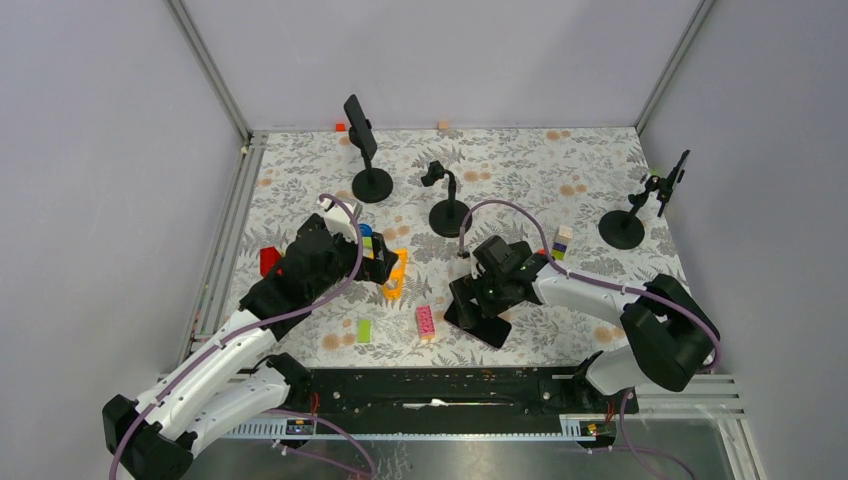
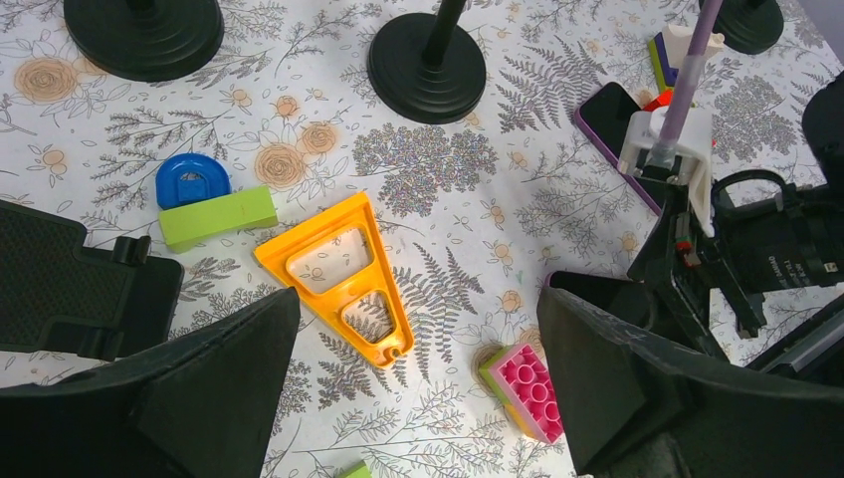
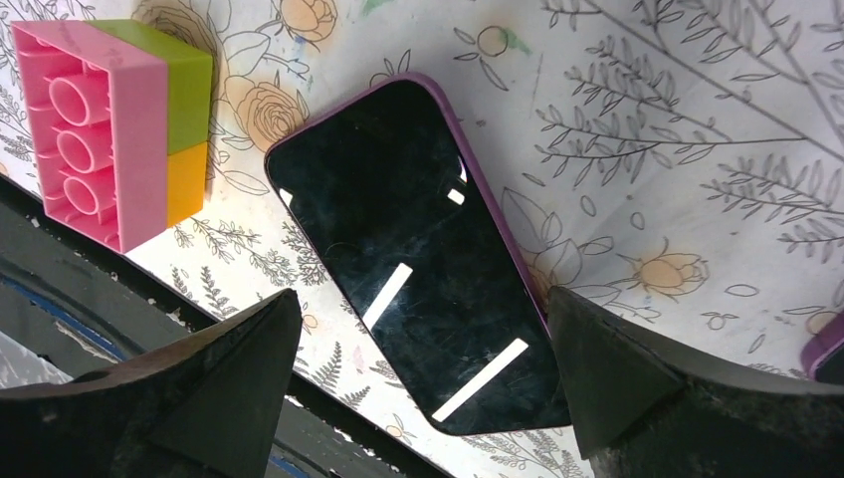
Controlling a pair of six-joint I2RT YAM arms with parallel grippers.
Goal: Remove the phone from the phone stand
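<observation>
Three black phone stands are on the floral table. The left stand (image 1: 372, 185) holds a dark phone (image 1: 360, 125), but the right stand's clamp is empty. The middle stand (image 1: 449, 215) has a bare clamp. A purple-cased phone (image 3: 418, 259) lies flat, screen up, near the table's front edge (image 1: 478, 322). My right gripper (image 3: 423, 368) hovers over it, open, its fingers on either side without touching it. My left gripper (image 2: 418, 378) is open over the table just left of an orange triangular piece (image 2: 343, 274).
A blue arch (image 2: 191, 179) and a green brick (image 2: 217, 216) lie by the left gripper. A pink, green and orange brick (image 3: 109, 129) sits next to the flat phone. Another purple-edged phone (image 2: 612, 119) lies past the right arm (image 2: 737, 249). The black front rail (image 1: 450, 385) is close.
</observation>
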